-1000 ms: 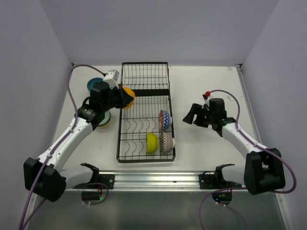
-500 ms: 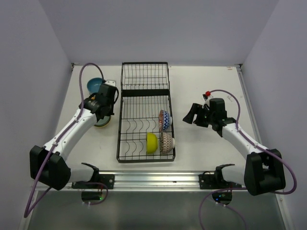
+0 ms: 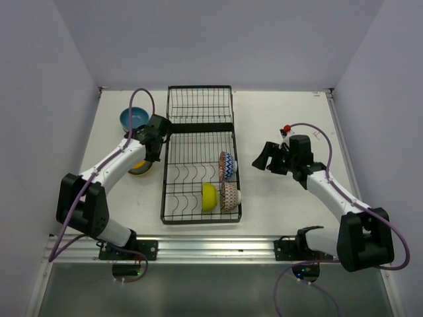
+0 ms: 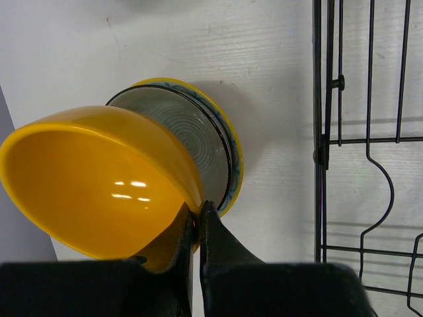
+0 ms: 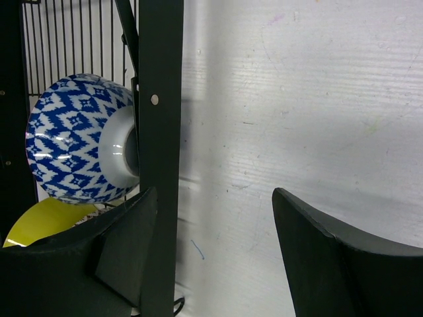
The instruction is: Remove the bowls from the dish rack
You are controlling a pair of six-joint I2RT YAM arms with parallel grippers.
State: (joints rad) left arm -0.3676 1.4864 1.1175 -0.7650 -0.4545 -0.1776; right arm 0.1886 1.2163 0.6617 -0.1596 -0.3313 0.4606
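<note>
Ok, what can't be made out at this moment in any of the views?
- How many bowls the stack of bowls left of the dish rack holds: in the top view the left arm covers it, and in the left wrist view the orange bowl does.
- Whether the orange bowl, pinched by the left gripper, touches that stack: no view shows it from the side.
- The left gripper's grip in the top view: hidden under its own wrist.
</note>
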